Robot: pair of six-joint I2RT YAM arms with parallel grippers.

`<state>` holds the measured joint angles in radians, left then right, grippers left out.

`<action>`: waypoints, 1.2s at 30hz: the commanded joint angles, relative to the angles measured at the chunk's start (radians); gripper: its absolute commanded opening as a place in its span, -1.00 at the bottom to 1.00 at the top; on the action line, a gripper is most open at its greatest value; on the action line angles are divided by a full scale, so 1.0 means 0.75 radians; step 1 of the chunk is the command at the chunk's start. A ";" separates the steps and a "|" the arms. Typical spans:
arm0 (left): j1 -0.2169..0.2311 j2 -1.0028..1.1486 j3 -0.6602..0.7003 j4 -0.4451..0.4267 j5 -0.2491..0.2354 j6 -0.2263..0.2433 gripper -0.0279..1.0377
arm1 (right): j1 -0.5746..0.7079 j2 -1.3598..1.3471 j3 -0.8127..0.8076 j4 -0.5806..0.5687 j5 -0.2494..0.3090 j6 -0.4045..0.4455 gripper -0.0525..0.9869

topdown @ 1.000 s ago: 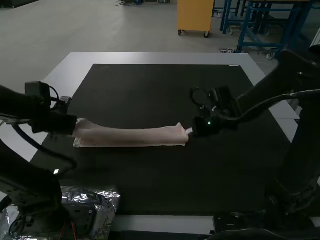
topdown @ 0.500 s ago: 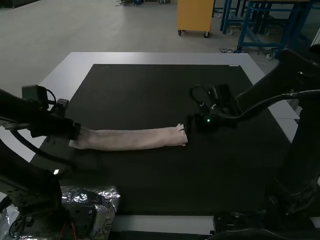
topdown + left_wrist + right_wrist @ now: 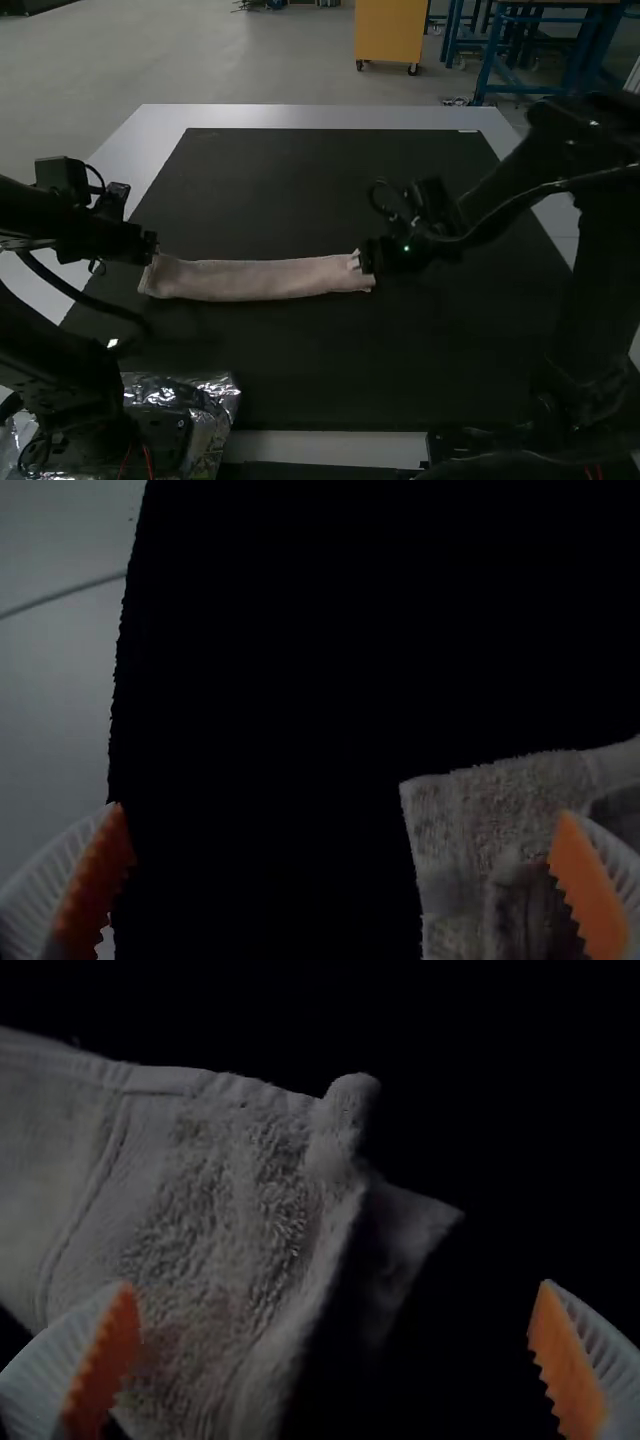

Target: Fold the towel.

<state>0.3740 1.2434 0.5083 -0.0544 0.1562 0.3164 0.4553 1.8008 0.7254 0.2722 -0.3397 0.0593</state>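
Pink towel (image 3: 255, 279) lies in a narrow folded strip on black mat (image 3: 330, 350), left hand (image 3: 152, 250) and right hand (image 3: 364, 260) released, one at each end.

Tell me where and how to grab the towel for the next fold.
Probably the right end of the towel, coming in from the right with the right gripper. The towel lies as a long, narrow strip, and a loose corner juts out there between the open fingers.
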 commanded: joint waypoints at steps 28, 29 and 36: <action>-0.002 -0.036 0.040 0.165 -0.043 -0.078 0.87 | -0.364 -0.208 -0.071 -0.101 -0.161 -0.130 -0.95; -0.002 -0.034 0.040 0.179 -0.045 -0.078 0.87 | -0.400 -0.221 -0.071 -0.120 -0.169 -0.149 -0.95; -0.088 -0.026 0.048 0.207 -0.098 -0.084 0.87 | -0.400 -0.235 -0.024 -0.216 -0.220 -0.145 -0.95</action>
<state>0.3386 1.2423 0.5083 0.0887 0.1120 0.2638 0.1265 1.6417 0.6739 0.1158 -0.4625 -0.0380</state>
